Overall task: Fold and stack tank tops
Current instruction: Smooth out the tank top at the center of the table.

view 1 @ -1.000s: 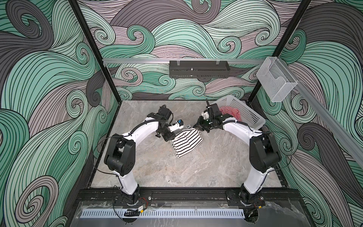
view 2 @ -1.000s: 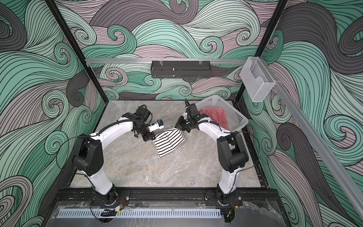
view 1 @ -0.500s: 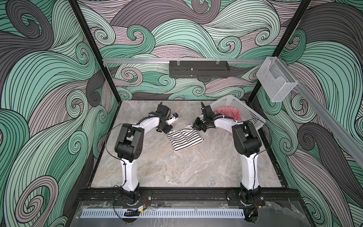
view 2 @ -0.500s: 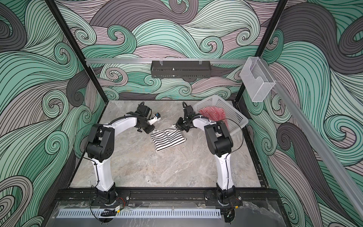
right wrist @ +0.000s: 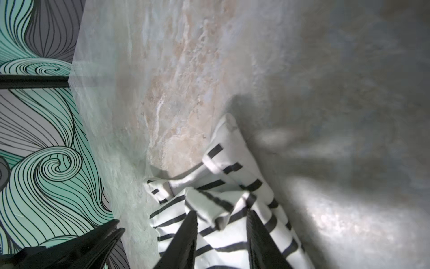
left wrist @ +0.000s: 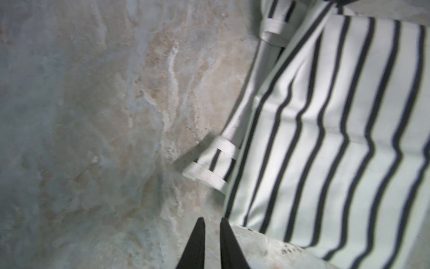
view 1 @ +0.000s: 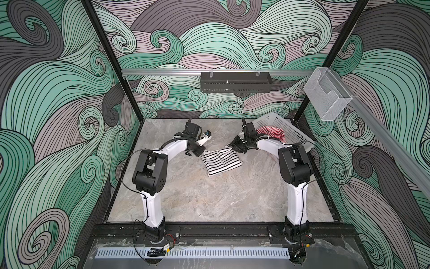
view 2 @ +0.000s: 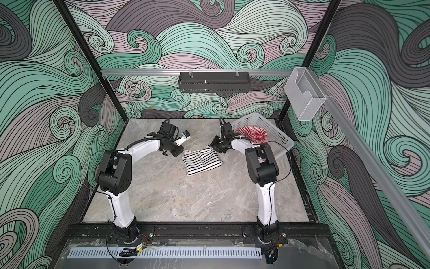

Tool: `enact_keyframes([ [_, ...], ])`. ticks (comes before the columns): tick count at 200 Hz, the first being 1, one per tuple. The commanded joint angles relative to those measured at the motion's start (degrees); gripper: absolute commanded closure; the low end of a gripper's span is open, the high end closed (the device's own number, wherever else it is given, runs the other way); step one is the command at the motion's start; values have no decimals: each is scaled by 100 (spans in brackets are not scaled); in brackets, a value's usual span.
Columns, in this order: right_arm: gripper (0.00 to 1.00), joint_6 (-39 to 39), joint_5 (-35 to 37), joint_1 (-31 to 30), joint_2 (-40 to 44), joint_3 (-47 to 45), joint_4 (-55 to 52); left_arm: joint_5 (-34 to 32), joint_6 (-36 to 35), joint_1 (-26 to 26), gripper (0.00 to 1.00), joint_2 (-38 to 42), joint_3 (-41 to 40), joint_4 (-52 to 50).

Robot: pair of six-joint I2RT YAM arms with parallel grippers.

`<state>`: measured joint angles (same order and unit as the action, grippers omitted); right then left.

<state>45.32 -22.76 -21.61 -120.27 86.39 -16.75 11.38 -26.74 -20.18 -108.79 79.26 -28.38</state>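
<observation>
The right hand (right wrist: 221, 212) stands with its fingers apart astride a bunched corner of the black-and-white tank top (view 1: 221, 161). Cloth lies between them but, as far as the wrist view shows, it is not pinched. The likeliest mishap is that this loose fold snags on a finger when the hand lifts away, which would pull the corner up and spoil the fold. The left hand (left wrist: 212, 220) is nearly together, with only a narrow slit between its fingers and nothing in it. It hovers over bare bench (view 1: 209, 198) just beside the top's strap ends (left wrist: 216, 163), and a careless sweep from there could push them askew. In both top views the top lies as a rough folded rectangle between the two hands. The red-and-white tank top (view 1: 271, 132) sits crumpled in the tilted white basket (view 1: 290, 130) close behind the right arm, which might knock it.
</observation>
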Motion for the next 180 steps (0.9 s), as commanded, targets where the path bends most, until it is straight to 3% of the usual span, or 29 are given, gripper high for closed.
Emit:
enact_keyframes([
  [1,65,-316,252,-299,282,226,-353,286,-138,-236,82,214,-60,-217],
  [15,70,-330,298,-383,198,278,-354,242,-147,-326,82,55,-20,-315],
  [42,93,-278,205,-394,-195,481,-430,145,-33,-472,82,-323,247,-528],
  [55,100,-287,222,-358,-403,663,-589,-39,-24,-529,82,-536,381,-538],
  [138,100,-336,343,174,-1166,1178,-972,-1419,178,-635,82,-1470,1267,-782],
  [180,98,-482,216,356,-1158,1133,-929,-2504,240,-681,82,-1812,1585,-889],
])
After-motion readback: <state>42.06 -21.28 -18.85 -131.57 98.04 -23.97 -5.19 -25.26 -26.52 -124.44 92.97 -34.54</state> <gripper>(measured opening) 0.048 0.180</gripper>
